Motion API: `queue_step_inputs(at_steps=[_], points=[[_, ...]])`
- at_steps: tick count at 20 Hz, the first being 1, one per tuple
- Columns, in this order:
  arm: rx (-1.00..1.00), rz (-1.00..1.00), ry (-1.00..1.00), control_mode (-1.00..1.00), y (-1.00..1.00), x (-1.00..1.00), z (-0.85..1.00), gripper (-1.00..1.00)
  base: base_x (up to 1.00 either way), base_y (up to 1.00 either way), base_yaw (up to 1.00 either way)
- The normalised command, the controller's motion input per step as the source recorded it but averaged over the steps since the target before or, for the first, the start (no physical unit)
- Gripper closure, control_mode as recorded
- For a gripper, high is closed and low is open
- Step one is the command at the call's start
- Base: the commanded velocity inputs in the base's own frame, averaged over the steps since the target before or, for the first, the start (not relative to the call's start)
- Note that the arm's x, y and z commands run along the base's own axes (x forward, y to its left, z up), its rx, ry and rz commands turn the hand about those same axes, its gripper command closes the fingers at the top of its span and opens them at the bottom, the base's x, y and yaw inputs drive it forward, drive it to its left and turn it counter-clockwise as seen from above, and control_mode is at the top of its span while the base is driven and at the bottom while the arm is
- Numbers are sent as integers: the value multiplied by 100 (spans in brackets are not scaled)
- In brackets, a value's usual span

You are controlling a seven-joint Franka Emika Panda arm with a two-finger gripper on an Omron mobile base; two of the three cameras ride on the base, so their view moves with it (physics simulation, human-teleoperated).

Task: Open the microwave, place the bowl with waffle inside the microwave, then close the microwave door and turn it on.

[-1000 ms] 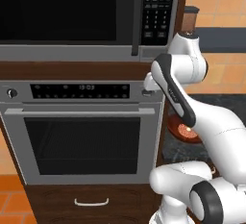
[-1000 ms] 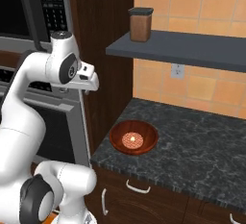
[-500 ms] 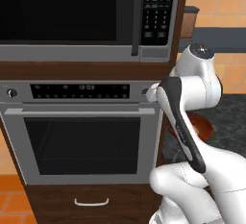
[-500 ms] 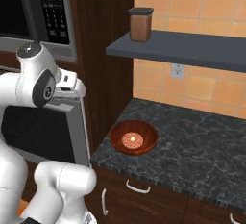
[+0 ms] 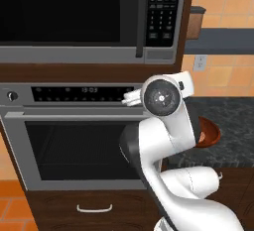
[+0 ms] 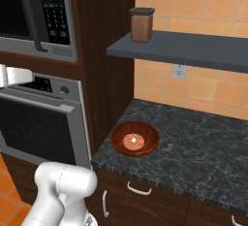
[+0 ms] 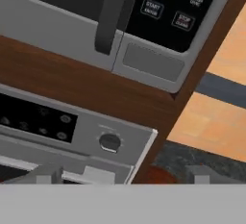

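Reddish-brown bowl [image 6: 134, 138] holds waffle [image 6: 133, 141] on counter [image 6: 203, 152]; microwave door [image 5: 69, 19] closed.

orange tile wall [image 6: 203, 89], dark shelf [image 6: 193, 50], granite counter [image 6: 208, 147]

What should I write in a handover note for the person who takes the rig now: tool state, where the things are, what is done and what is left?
Tool: open, holding nothing, facing the oven's right end below the microwave's handle.
Microwave: door shut, keypad on the right.
Bowl: on the dark counter right of the oven, waffle lying in it.
Done: nothing of the task yet.
Left: open the door, put the bowl with waffle inside, shut the door, press start.
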Motion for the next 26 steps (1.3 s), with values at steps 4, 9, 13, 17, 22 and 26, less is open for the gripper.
queue_step_inputs(at_steps=[4,9,13,17,22,26], points=[[-5,-26,-42,-100,46,10,68,-100,0,0,0],[5,-2,-38,-100,0,22,0,-100,0,0,0],[4,0,-4,-100,-11,16,17,-100,0,0,0],[1,6,-13,-100,-11,43,13,-100,0,0,0],[11,9,-14,-100,0,51,8,-100,0,0,0],[19,7,-2,-100,1,65,22,-100,0,0,0]])
